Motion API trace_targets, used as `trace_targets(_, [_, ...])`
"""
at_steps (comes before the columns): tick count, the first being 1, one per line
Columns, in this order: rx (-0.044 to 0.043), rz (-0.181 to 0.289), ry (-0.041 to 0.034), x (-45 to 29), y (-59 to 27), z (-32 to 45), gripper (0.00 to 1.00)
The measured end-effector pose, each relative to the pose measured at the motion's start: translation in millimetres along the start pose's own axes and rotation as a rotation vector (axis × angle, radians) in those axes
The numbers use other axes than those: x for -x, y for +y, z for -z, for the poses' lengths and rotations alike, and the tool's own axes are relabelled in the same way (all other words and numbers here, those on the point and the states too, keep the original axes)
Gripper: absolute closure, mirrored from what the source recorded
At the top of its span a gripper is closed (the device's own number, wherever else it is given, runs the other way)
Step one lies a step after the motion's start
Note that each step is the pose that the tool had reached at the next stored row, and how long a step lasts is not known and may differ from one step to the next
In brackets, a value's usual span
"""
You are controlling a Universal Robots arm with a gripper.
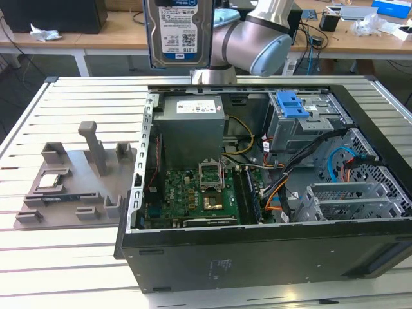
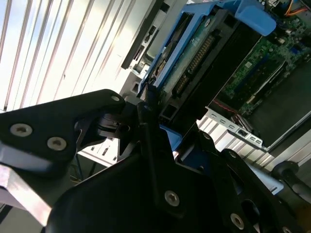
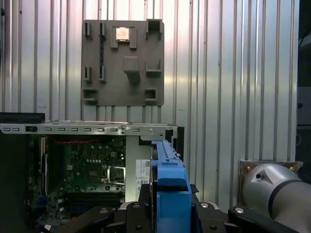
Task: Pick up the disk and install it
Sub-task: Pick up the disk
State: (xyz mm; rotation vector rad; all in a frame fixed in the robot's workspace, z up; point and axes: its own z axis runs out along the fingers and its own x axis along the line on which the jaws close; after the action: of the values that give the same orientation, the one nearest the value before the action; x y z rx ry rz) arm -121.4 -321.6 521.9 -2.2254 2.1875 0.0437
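— Where do we have the disk [image 1: 179, 31]?
— We see it held upright above the surface [image 1: 84, 96], label towards us, over the far edge of the open computer case [image 1: 257, 251]. It is just to the exterior view's left of the arm [image 1: 257, 42].
— And the tool [image 2: 154, 107]?
— In the second wrist view we find its black fingers [image 2: 148, 131] clenched on the disk, at the blue bracket [image 2: 250, 19].
— What do we see beside the case?
— A grey fixture plate [image 1: 77, 190] on the exterior view's left, with a small square chip [image 1: 51, 182] resting in it, well apart from the disk.
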Motion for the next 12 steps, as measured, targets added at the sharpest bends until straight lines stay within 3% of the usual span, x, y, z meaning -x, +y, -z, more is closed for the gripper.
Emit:
trace_targets(3, [0.0002,0.0,0.0,-0.2,-12.6,0.1,0.64])
trace_targets(7, [0.0004,0.0,0.0001,-0.4,-23.1,0.2,0.64])
trace_targets(12, [0.0003,0.0,-0.0124,-10.5,-30.6,0.5,0.64])
